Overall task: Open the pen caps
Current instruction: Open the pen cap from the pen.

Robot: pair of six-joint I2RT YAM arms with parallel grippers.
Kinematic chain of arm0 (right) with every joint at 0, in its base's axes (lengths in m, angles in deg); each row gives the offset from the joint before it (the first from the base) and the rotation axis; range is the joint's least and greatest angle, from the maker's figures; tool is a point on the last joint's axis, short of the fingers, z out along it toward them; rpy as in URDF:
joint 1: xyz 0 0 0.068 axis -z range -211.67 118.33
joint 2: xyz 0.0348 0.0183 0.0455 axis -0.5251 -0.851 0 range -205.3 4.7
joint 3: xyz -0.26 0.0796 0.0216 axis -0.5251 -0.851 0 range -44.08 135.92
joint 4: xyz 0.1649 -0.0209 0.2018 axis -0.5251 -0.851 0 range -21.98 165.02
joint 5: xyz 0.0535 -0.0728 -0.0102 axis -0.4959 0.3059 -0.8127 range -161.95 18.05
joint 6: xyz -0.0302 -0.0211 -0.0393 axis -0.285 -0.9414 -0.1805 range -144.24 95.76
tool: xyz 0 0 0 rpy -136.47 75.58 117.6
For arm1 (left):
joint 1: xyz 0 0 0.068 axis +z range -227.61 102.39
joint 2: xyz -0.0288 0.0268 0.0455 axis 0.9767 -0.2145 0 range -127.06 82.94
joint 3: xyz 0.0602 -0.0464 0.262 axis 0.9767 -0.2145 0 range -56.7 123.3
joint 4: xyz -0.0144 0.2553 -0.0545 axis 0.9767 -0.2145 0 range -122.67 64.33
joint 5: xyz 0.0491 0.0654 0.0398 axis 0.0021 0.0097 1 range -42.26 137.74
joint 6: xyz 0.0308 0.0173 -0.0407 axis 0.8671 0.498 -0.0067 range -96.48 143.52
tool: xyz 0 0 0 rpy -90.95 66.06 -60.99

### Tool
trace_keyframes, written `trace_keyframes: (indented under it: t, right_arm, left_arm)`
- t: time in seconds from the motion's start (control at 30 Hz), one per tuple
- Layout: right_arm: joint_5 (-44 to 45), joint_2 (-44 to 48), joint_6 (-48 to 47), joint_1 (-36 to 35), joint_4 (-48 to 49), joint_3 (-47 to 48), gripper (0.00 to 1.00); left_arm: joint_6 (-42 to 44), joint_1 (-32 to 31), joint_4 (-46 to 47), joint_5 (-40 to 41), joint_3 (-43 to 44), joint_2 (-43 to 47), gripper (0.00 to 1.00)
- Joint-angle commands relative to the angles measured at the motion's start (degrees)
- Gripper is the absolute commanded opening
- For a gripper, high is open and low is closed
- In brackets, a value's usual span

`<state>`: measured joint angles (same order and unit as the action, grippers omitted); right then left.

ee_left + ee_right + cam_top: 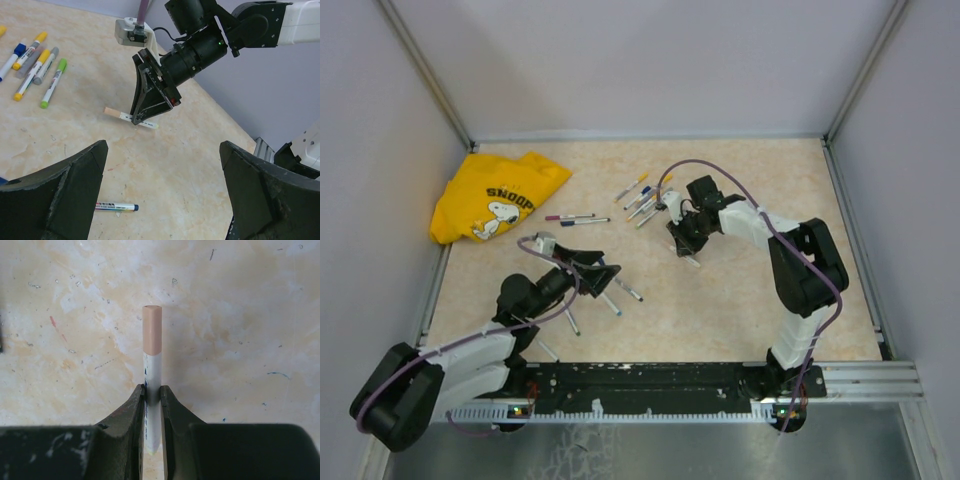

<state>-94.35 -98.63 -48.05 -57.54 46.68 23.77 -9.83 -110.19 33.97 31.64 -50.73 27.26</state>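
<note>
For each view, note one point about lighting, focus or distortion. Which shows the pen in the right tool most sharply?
Top external view: even, diffuse light, faint shadows, walls splayed by the wide lens. Left wrist view: the left tool shows dark, featureless fingers; the right tool is crisp. Right wrist view: sharpest, the pen and its peach cap in clear focus, no glare.

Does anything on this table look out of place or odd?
Yes: a crumpled yellow Snoopy shirt lies in the far left corner of the table, unrelated to the loose pens. Otherwise the right gripper has its fingers shut on a pen with its peach cap on.
</note>
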Motion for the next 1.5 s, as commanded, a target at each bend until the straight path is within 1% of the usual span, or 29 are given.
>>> trace_keyframes:
  t: [0.0,0.37,0.83,1.47]
  right_arm:
    - [-1.2,3.2,0.2,-0.7,1.8,-0.3,0.0]
    - [-2.2,3.6,0.3,-0.7,1.9,-0.4,0.0]
    - [-3.4,4.2,0.4,-0.7,2.2,-0.6,0.0]
    - [-4.4,4.9,0.5,-0.7,2.6,-0.9,0.0]
  left_arm:
    - [-1.7,0.1,5.7,-1.4,-0.8,-2.1,0.98]
    - [-3.3,-1.1,10.0,-1.2,-0.5,-7.5,0.97]
    - [-3.7,-2.9,13.3,-0.1,0.4,-12.9,0.97]
    - [-4.0,-3.5,14.6,0.5,0.6,-15.2,0.97]
